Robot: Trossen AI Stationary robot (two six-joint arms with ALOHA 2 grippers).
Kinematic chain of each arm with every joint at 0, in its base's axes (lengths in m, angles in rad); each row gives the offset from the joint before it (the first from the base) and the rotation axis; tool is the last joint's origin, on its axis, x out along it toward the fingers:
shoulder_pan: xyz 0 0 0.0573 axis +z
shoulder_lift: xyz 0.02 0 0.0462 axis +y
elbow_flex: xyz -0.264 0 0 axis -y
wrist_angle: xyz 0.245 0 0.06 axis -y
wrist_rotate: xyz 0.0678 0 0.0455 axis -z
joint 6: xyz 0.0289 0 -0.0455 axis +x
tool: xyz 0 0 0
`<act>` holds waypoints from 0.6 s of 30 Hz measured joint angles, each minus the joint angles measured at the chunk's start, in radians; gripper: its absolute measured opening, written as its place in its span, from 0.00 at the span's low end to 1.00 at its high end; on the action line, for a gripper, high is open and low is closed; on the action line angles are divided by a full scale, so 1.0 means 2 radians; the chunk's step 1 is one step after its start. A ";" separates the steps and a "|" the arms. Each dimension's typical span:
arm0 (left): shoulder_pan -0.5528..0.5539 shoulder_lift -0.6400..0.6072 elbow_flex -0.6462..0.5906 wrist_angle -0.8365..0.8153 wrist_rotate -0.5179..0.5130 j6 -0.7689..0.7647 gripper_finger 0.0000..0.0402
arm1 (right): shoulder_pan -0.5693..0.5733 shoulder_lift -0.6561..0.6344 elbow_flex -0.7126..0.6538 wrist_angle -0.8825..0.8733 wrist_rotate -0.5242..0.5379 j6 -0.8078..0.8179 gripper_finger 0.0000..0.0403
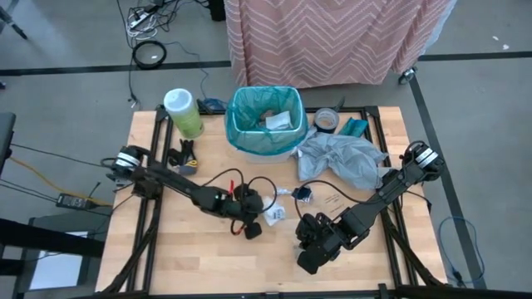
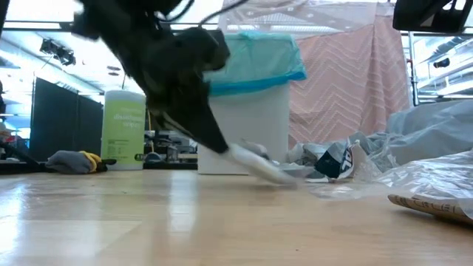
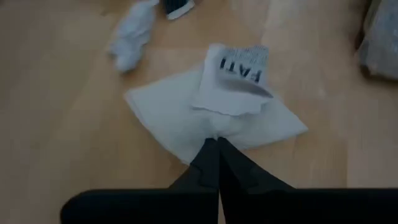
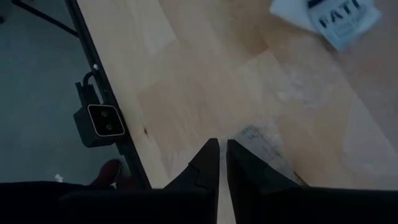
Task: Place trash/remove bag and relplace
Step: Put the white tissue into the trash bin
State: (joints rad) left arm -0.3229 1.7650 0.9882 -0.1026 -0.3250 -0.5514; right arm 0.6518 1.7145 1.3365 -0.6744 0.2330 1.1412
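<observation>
Left gripper (image 3: 217, 149) pinching corner of white paper wrapper (image 3: 211, 115); thin edge hold risking slip or tear during carry to bin (image 1: 264, 124). Right gripper (image 4: 221, 152) pressed together, holding nothing.

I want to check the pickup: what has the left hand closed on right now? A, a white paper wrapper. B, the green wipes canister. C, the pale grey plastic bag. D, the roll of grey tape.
A: the left hand is shut on the edge of the white paper wrapper, which is lifted off the wooden table at that edge.
</observation>
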 joint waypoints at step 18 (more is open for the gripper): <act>-0.017 -0.092 0.284 -0.370 -0.048 0.037 0.00 | -0.007 0.000 0.000 0.000 0.008 -0.023 0.05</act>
State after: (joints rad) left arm -0.3576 1.5819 1.5563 -0.8427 -0.4209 -0.4769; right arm 0.6372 1.7145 1.3365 -0.6750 0.2481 1.0954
